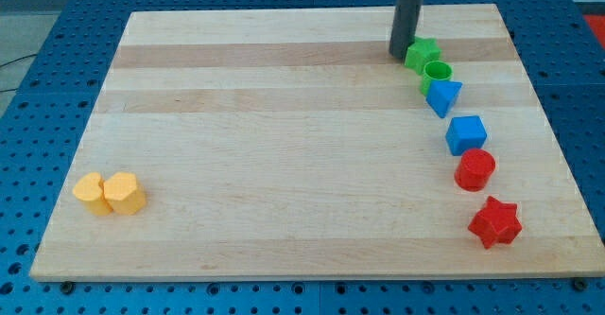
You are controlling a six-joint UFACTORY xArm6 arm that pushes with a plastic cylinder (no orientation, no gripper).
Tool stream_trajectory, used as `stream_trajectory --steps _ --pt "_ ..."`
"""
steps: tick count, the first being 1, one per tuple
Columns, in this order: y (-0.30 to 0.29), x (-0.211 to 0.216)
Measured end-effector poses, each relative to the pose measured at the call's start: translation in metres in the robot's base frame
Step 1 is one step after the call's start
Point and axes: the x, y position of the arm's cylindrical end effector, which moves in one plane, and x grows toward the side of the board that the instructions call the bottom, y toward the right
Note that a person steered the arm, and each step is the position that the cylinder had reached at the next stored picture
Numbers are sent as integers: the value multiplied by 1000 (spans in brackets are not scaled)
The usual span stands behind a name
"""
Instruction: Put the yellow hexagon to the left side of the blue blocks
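Two yellow blocks sit touching near the board's lower left: a yellow hexagon [125,193] and, on its left, a yellow rounded block [90,193]. Two blue blocks lie at the view's right: a blue triangle [442,96] and a blue cube [466,134] below it. My tip [401,54] stands at the upper right, just left of a green star [422,54], far from the yellow hexagon.
A green cylinder [436,74] sits between the green star and the blue triangle. A red cylinder [475,170] and a red star [495,222] continue the curved row below the blue cube. The wooden board [284,145] rests on a blue perforated table.
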Motion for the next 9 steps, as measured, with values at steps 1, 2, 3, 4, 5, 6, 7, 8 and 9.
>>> stream_trajectory --steps 1,2,3,4,5,6,7,8,9 --pt "0 11" --pt "-7 19" --pt "-89 22" --pt "-105 97" --pt "-87 210" --pt "-151 317" --pt "-197 320" --pt "-296 301" --pt "-398 298"
